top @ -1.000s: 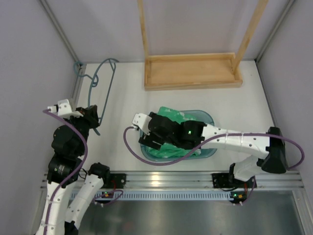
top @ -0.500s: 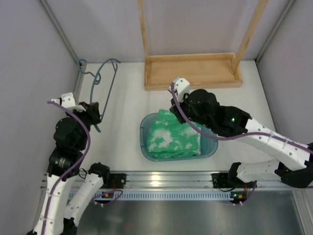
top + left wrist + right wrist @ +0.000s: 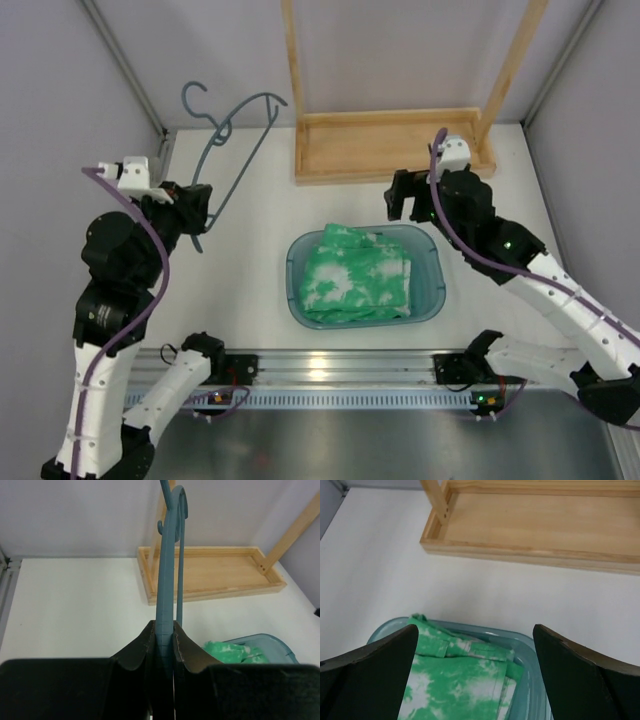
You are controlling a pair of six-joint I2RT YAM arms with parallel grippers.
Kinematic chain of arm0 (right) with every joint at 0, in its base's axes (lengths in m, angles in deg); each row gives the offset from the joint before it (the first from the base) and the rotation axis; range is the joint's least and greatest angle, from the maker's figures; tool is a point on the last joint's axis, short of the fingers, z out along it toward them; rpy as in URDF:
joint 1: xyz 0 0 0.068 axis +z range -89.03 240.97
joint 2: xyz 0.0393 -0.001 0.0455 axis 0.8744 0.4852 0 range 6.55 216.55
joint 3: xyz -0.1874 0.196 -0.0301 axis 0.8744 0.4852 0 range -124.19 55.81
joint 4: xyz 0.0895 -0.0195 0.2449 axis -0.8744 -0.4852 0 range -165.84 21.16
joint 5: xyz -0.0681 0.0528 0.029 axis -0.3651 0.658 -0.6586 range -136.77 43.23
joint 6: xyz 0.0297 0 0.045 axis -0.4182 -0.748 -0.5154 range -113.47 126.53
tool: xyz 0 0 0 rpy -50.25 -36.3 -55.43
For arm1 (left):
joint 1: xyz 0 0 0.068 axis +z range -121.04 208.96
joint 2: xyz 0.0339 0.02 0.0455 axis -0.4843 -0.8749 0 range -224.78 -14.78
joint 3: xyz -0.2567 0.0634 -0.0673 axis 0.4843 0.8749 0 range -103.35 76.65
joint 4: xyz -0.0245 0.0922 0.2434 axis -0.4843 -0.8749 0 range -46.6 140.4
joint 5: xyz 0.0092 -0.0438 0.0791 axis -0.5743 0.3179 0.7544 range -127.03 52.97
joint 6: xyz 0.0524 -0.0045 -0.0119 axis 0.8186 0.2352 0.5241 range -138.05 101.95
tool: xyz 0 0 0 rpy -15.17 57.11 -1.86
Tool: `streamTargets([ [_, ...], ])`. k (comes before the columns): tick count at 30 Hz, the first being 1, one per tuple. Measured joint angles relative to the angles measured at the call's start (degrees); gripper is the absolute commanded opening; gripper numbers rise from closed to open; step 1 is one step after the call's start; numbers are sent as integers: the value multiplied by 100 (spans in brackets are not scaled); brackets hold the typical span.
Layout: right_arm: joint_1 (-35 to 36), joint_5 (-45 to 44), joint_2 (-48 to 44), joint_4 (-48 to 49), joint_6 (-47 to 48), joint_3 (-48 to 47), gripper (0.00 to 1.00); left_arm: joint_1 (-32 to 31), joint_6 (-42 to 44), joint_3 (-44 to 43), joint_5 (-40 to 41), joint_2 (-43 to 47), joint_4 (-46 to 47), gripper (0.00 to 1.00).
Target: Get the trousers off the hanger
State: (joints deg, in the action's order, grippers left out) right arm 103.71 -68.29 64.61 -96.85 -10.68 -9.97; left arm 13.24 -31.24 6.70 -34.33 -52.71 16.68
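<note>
My left gripper clamps the bare hanger. My right gripper stands wide and empty, the trousers below it in the basin. I judge removal complete.

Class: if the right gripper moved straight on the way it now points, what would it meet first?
Probably the wooden rack beyond the teal basin; depth is unclear.

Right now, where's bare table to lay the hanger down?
Widest bare table: between basin and left gripper holding the hanger. Narrower strip between basin and wooden rack base, but right gripper hangs over it. Crowded: basin, full of trousers.
</note>
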Motion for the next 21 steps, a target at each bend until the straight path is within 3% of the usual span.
streamTargets([
  [10, -1220, -658, -116, 310, -470, 428, 99, 0, 516, -1974, -984, -2192, -46, 0],
  [16, -1825, -748, -111, 308, -487, 437, 99, -221, 780, -3136, -483, -3646, 83, 0],
  [21, -2236, -592, -52, 337, -337, 415, 99, -516, 986, -3709, -157, -4360, 334, 0],
])
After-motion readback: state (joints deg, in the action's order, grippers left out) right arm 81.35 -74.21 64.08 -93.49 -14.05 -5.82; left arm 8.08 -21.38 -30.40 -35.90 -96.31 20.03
